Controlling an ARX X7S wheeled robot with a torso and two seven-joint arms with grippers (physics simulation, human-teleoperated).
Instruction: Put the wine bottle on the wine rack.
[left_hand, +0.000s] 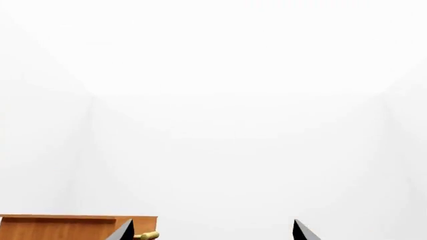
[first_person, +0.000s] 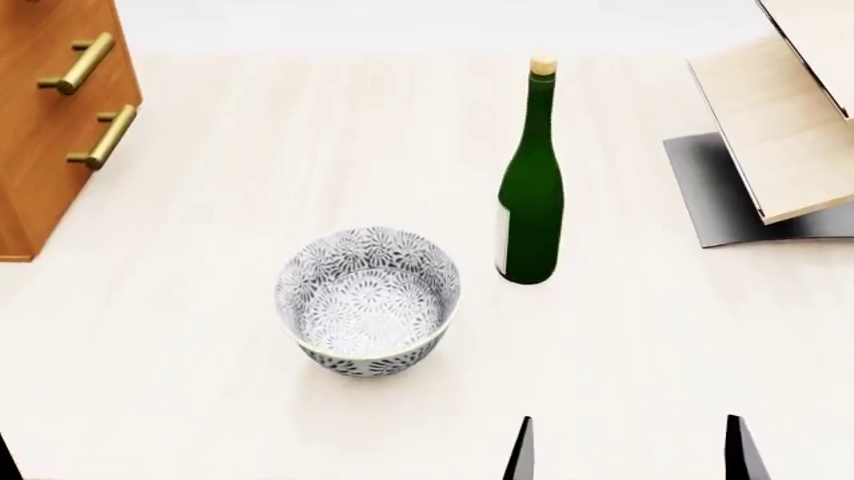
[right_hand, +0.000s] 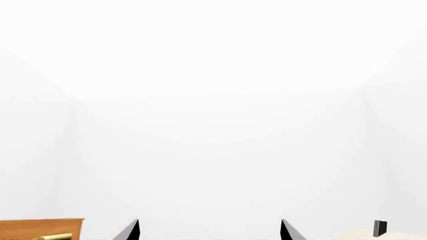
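On table (first_person: 200, 300) wine bottle (first_person: 530, 190) upright, wine rack (first_person: 787, 140) apart; right end effector (first_person: 627, 455) fingers spread, left (left_hand: 212, 232) likewise

The bottle (first_person: 530, 190) stands upright on the counter (first_person: 200, 400), near the middle. The bowl (first_person: 368, 298) sits in front of it and to its left, apart from it. The rack (first_person: 781, 140) stands at the far right, the cabinet (first_person: 54, 120) at the far left.
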